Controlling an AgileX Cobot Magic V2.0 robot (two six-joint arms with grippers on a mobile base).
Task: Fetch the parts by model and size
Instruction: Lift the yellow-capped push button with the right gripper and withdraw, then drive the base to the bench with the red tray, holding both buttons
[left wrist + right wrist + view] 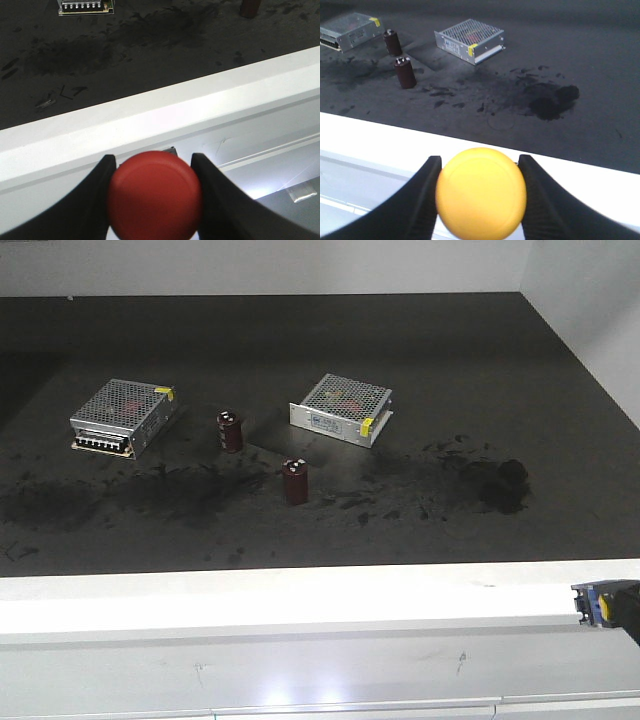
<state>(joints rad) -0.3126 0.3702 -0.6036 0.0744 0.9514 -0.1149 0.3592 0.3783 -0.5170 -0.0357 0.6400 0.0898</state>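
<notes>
The red push-button switch (154,197) has a smooth, matte, domed mushroom cap. It sits at 6 o'clock in the left wrist view, pinched between the curved black jaws of the left gripper (152,160). The yellow push-button switch (481,200) has the same round cap and is clamped likewise by the right gripper (479,160). In the front view its blue-grey block base shows at 4 o'clock.

The tabletop (420,350) is dark, matte and smeared with black smudges. A glossy white ledge (300,605) borders it at 6 o'clock. One mesh-topped silver metal box (125,417) lies at 10 o'clock, another box (343,408) near centre, and two maroon cylinders (230,431) (294,482) stand upright between them. A pale wall (590,310) rises at 2 o'clock.
</notes>
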